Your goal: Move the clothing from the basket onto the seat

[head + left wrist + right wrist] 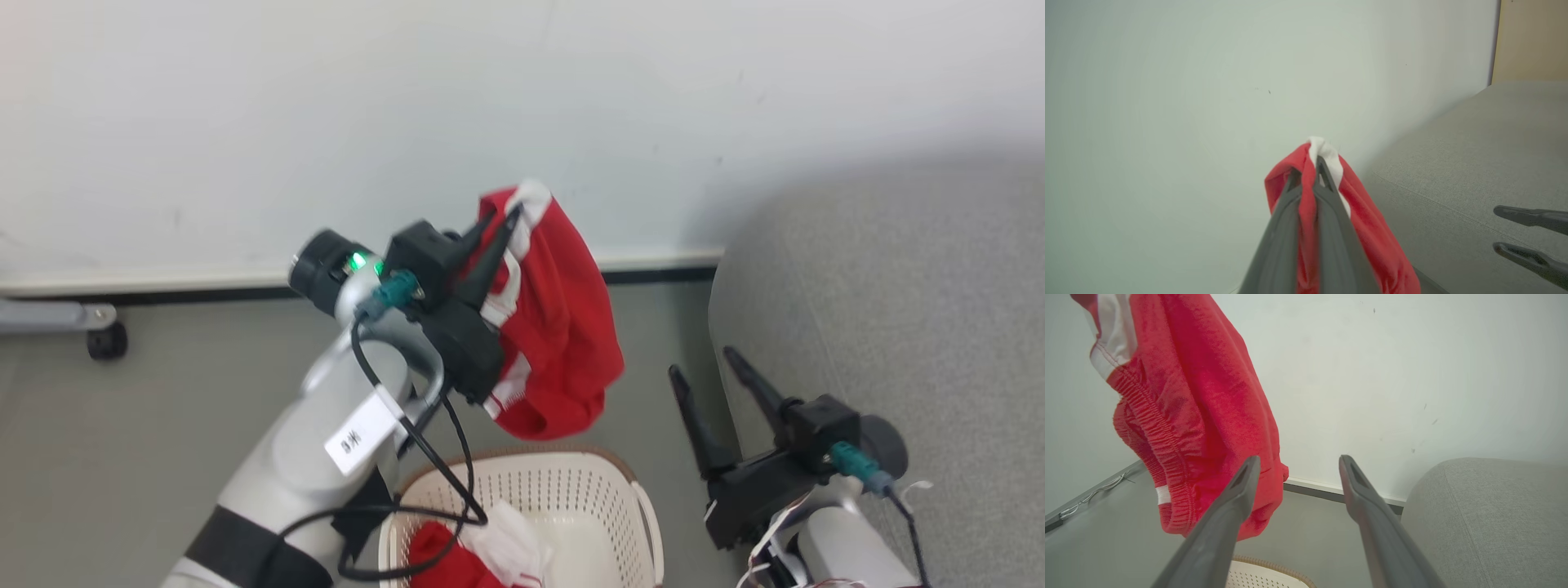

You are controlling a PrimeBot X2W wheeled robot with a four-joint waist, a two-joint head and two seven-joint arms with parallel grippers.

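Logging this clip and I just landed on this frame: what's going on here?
The left gripper is shut on red shorts and holds them in the air above the basket, to the left of the sofa. The right gripper is open and holds nothing, close by the sofa's edge. More red and white clothing lies in the basket, so the job is not yet done.

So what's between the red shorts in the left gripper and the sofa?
Head view: bare floor and one finger of the open right gripper between shorts and sofa; that gripper sits lower, beside the sofa.
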